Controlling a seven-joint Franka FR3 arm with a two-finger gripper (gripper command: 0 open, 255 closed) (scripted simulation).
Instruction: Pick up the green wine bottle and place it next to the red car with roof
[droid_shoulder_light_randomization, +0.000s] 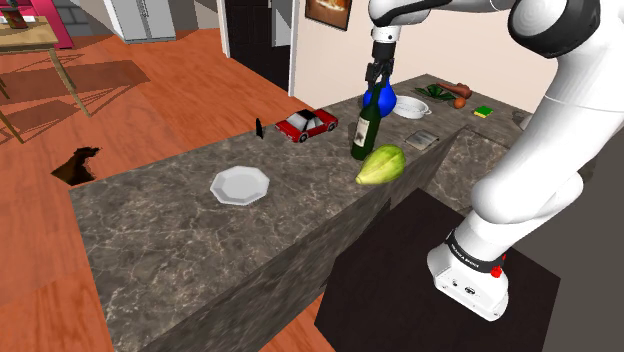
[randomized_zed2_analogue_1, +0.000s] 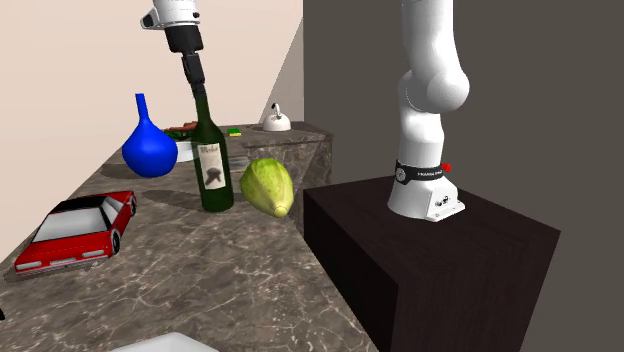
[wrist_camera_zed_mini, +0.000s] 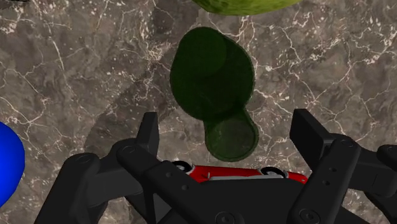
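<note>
Looking straight down, the wrist view shows the mouth of the green wine bottle (wrist_camera_zed_mini: 212, 73) between the two fingers of the pincer (wrist_camera_zed_mini: 229, 127). The fingers stand wide apart and do not touch it, so the pincer is released. The shoulder view shows the height: the pincer hangs just above the neck, and the bottle stands upright on the tabletop (droid_shoulder_light_randomization: 180, 225), just beside a yellow-green vegetable (droid_shoulder_light_randomization: 380, 165) and near a blue vase (droid_shoulder_light_randomization: 380, 100). The red car (droid_shoulder_light_randomization: 306, 123) is near, to that view's left, apart from the bottle, and a white plate (droid_shoulder_light_randomization: 240, 185) lies further left. The second exterior view adds a kettle (randomized_zed2_analogue_1: 276, 120) at the far end. The tabletop is dark grey marble, the floor (droid_shoulder_light_randomization: 180, 80) orange wood.
</note>
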